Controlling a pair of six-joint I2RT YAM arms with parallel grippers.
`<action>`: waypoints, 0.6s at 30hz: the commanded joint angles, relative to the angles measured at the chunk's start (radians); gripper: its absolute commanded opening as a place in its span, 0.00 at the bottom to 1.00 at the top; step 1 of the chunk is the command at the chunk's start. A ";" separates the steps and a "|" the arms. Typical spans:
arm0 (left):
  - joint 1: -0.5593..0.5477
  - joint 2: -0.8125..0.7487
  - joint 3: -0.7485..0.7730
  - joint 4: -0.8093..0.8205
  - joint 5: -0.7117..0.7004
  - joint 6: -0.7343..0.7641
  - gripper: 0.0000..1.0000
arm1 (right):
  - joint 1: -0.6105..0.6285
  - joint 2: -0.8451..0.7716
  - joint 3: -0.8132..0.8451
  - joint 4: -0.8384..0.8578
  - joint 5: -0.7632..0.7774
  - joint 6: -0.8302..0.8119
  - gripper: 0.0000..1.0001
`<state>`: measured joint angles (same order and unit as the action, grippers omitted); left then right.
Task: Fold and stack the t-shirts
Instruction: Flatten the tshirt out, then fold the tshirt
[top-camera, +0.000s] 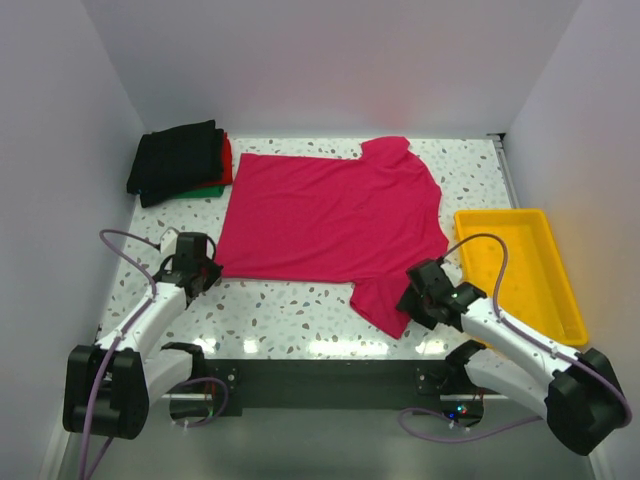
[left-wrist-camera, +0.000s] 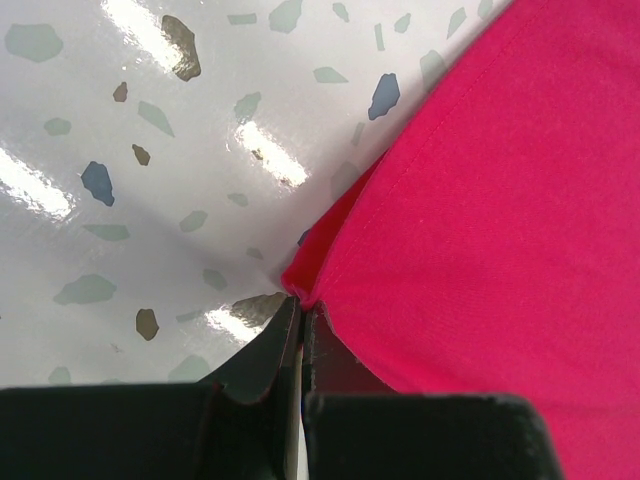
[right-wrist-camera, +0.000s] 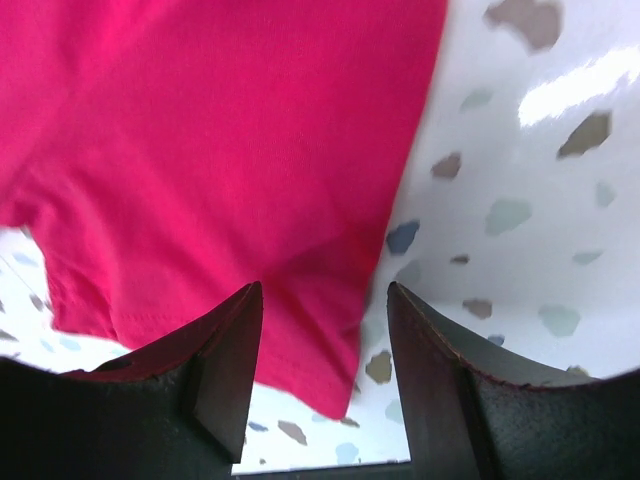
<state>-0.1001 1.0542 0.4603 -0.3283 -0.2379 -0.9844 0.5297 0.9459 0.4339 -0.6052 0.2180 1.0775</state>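
Observation:
A bright magenta-pink t-shirt (top-camera: 330, 215) lies spread flat across the middle of the table, collar to the right. My left gripper (top-camera: 208, 268) is shut on its near-left hem corner; in the left wrist view the closed gripper (left-wrist-camera: 300, 305) pinches a small fold of the pink cloth (left-wrist-camera: 500, 200). My right gripper (top-camera: 412, 300) is over the near sleeve. In the right wrist view the gripper (right-wrist-camera: 322, 290) is open, with the sleeve's corner (right-wrist-camera: 220, 150) lying between the fingers. A stack of folded shirts (top-camera: 180, 160), black over red and green, sits at the back left.
A yellow plastic tray (top-camera: 530, 270) stands along the right edge, just behind my right arm. White walls close in the table on three sides. The speckled tabletop (top-camera: 290, 310) shows between the shirt and the arm bases.

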 joint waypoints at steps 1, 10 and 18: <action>0.010 0.006 0.003 0.017 -0.014 0.010 0.00 | 0.088 -0.016 -0.011 -0.068 0.044 0.114 0.56; 0.010 0.012 0.012 0.015 -0.011 0.009 0.00 | 0.228 -0.038 -0.024 -0.134 0.024 0.208 0.56; 0.008 0.030 -0.003 0.029 -0.012 0.018 0.00 | 0.303 0.059 -0.058 -0.002 0.014 0.265 0.41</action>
<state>-0.1001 1.0748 0.4603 -0.3233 -0.2379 -0.9840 0.8207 0.9588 0.4236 -0.6552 0.2310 1.2846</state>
